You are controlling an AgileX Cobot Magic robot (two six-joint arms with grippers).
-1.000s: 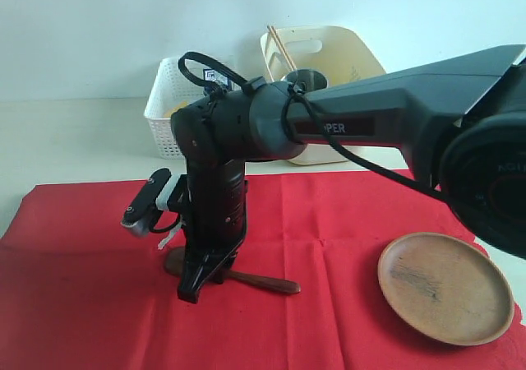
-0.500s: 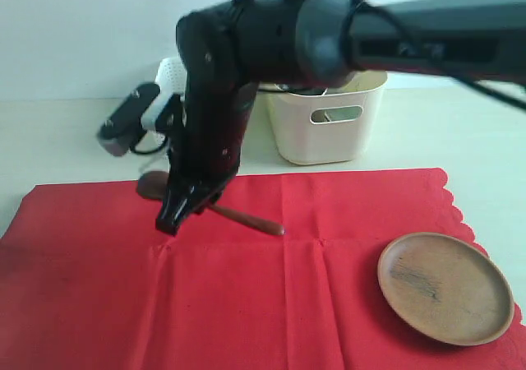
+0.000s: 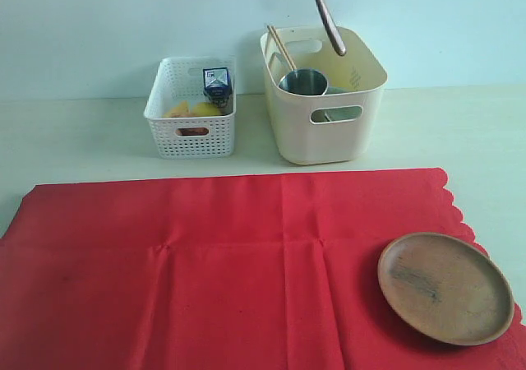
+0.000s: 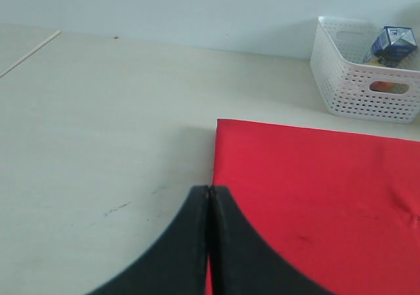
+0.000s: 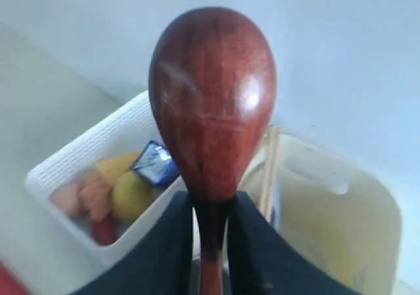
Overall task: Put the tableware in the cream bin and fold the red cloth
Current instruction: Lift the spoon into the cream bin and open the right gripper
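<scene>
The right gripper [image 5: 211,208] is clamping the dark wooden spoon [image 5: 211,92] by the thin neck under its oval head, one black jaw pressing on each side. In the exterior view the spoon is hanging, a little tilted, above the open top of the cream bin [image 3: 302,140], and its lower end is showing in front of the bin's far wall. Inside the cream bin the steel cup [image 3: 304,82] is standing upright, and the two long wooden chopsticks [image 3: 280,48] are leaning against the bin's left back corner. The white perforated basket [image 3: 191,136] is standing just beside the cream bin, on its left in the exterior view, and it is holding the blue-white milk carton [image 3: 217,82] and some yellow food [image 3: 201,108]. The red cloth [image 3: 222,271] is lying flat and unfolded on the table [image 3: 74,140] in front of the cream bin, near it but not touching, with its scalloped edge on the right. The brown round plate [image 3: 445,288] is resting on this cloth, in front of the cream bin and to its right. The left gripper [image 4: 209,193] is hovering over a side edge of the red cloth, on the basket's side of the cream bin and well apart from it; its jaws are pressed together, tip against tip, with nothing between them.
</scene>
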